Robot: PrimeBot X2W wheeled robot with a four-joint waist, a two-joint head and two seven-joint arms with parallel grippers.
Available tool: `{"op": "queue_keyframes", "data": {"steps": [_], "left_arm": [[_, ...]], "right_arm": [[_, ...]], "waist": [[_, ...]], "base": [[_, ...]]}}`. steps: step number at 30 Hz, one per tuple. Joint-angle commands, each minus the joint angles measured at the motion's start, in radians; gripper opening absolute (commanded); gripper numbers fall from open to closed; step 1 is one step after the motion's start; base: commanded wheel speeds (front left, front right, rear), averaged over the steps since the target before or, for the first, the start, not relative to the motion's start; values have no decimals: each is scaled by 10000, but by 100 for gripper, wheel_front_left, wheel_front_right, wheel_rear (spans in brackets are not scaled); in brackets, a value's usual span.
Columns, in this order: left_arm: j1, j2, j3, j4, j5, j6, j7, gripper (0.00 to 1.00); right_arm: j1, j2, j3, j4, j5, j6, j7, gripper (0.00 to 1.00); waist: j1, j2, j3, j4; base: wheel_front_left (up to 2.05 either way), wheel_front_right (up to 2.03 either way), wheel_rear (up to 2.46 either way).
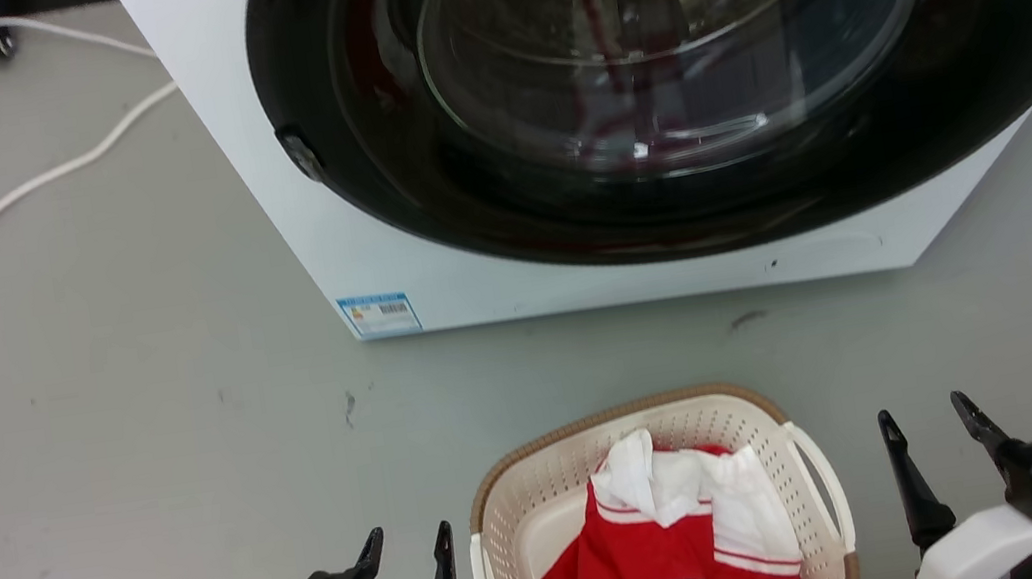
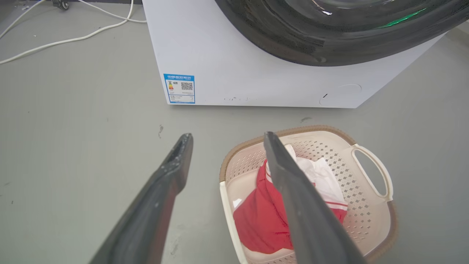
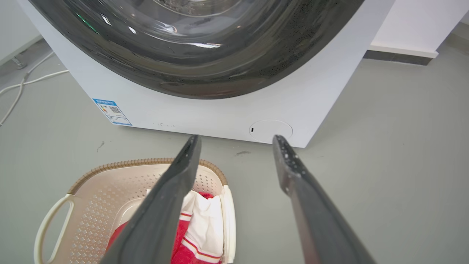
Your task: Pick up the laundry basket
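The laundry basket (image 1: pixel 544 487) sits on the grey floor at the bottom centre of the head view, cream and perforated with a brown rim, holding a red and white garment (image 1: pixel 672 540). My left gripper (image 1: pixel 407 539) is open just left of it, fingers pointing up and apart from the rim. My right gripper (image 1: pixel 928 418) is open to the right of the basket's side handle (image 1: pixel 832 487), with a gap between. In the left wrist view the basket (image 2: pixel 366 205) lies under my right-hand finger (image 2: pixel 293 190). In the right wrist view the basket (image 3: pixel 102 190) lies at the lower left.
A white washing machine (image 1: pixel 387 237) with a dark round glass door (image 1: pixel 648 79) stands right behind the basket. White cables (image 1: pixel 7 189) trail across the floor at the far left. A white block with a dark base (image 3: pixel 406 40) stands at the far right.
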Motion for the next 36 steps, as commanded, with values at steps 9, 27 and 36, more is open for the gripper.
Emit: {"op": "queue_keyframes", "data": {"steps": [9, 27, 36], "left_arm": [[-1508, 17, -607, 2274, -440, -519, -28, 100], [-3623, 18, -2076, 5028, -1376, -875, -26, 100], [-4340, 15, -2778, 5599, -1961, -901, -26, 100]], "right_arm": [[-1641, -18, -652, 2044, -1237, -7, -21, 100], [-4210, -17, -1122, 5319, -2943, -7, -21, 100], [-5351, -18, -1258, 6410, -3585, -7, -21, 100]], "waist": [[-1, 0, 1789, -11], [-1, 0, 4145, -80], [-1, 0, 4986, -30]], "base": [[0, 0, 0], [0, 0, 0], [0, 0, 0]]}}
